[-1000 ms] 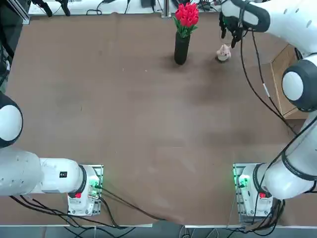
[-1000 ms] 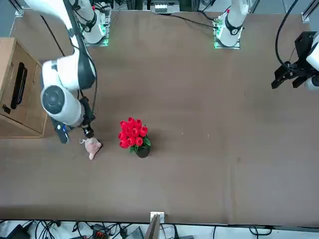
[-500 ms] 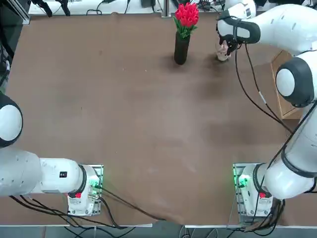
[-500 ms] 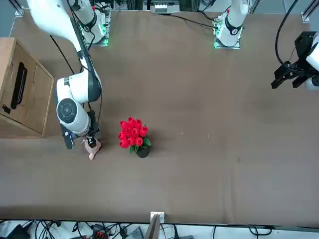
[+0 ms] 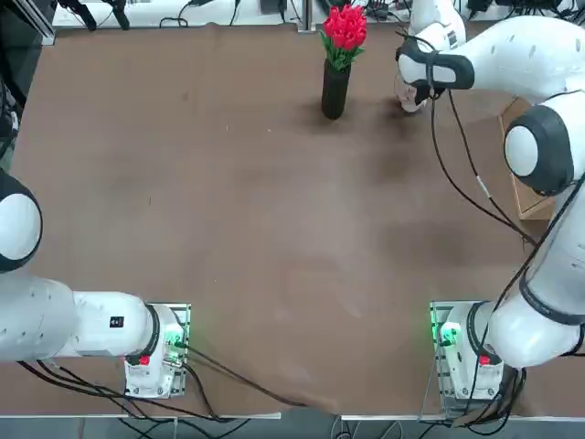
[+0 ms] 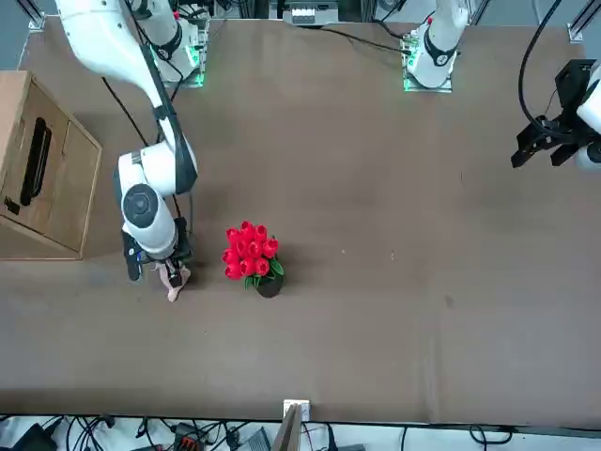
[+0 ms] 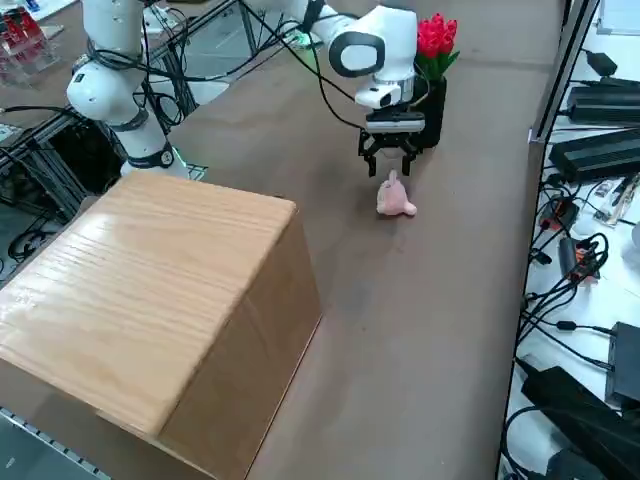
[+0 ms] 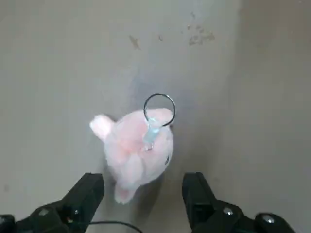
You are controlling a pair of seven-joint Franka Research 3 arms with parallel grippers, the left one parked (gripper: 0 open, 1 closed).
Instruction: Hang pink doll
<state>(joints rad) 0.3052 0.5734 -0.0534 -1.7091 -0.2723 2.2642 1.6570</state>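
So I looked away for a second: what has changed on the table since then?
The right arm's tool has swung in over the pink doll and now hovers just above it, fingers open, nothing gripped. The doll, the black vase of red tulips and the wooden box stayed put.

- Pink doll (image 8: 136,150): one, lying on the table just below the right gripper (image 8: 143,194).
- Metal ring (image 8: 159,109): one, on the doll's top.
- Black vase (image 5: 335,89): one, beside the gripper.
- Red tulip bunch (image 5: 345,27): one, in the vase.
- Wooden box (image 7: 150,300): one, well apart from the gripper.
- Gripper fingers (image 8: 87,194): two, spread apart.
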